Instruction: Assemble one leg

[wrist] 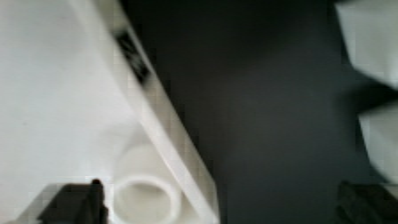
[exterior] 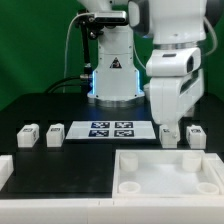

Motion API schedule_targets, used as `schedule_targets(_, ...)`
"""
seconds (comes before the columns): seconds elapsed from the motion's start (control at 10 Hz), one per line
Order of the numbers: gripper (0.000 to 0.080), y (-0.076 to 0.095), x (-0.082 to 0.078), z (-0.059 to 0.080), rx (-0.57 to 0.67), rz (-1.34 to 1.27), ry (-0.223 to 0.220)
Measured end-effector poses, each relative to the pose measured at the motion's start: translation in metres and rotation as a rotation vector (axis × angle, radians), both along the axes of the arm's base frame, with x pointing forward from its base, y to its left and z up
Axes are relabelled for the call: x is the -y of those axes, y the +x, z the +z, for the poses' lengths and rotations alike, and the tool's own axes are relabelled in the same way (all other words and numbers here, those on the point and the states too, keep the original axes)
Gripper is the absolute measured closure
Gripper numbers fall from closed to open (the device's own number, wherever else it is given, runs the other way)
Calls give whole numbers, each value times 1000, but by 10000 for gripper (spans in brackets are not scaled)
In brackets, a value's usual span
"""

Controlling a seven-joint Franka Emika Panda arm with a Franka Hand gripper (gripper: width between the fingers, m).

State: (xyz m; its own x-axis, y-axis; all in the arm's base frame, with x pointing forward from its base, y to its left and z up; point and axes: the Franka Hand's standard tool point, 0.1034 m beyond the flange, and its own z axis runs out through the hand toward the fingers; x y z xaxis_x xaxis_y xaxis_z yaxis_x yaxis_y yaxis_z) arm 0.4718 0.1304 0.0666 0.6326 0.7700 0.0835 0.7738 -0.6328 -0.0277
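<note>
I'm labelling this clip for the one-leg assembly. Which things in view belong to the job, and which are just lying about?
Job: the leg beside the gripper; probably the white tray with its round sockets.
Lying about: two other legs at the exterior view's left; the marker board.

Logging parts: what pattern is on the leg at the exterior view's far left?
A black-and-white square marker on the leg; best in the exterior view.
</note>
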Motion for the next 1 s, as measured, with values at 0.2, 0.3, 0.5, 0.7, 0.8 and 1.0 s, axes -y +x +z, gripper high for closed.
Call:
schedule_targets(0.2,150,1,-10,0,-16,-230,30)
schedule_targets(0.3,150,1,-10,0,-26,-312,37)
schedule_targets(0.5,150,0,-11,0,-49,-493,52)
schedule_targets(0.7,150,-8,-22,-7,-100,-750,61)
schedule_targets(0.8,150,-13,-27,-12,-115,-801,61)
schedule_targets(1.0,150,-15,-26,-15,-141,-798,45)
